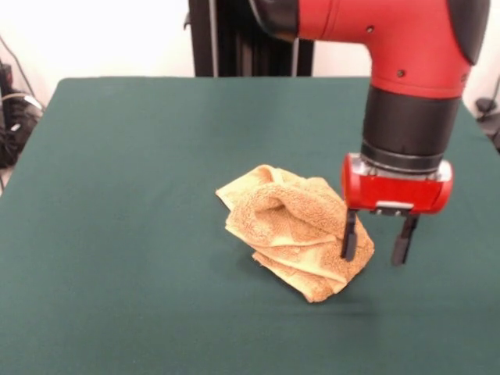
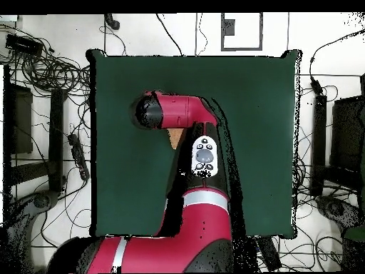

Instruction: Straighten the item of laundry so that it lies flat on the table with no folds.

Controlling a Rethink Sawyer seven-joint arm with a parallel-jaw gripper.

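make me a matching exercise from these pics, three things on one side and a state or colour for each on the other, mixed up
Things:
1. towel
2. table
3. gripper

States:
A. open, fingers pointing down at the heap's edge
B. dark green, plain
C. orange-tan, crumpled in a folded heap

Pairs: 1-C, 2-B, 3-A

bare table (image 1: 117, 234) all round – only crumpled towel (image 1: 293, 230) obstructs
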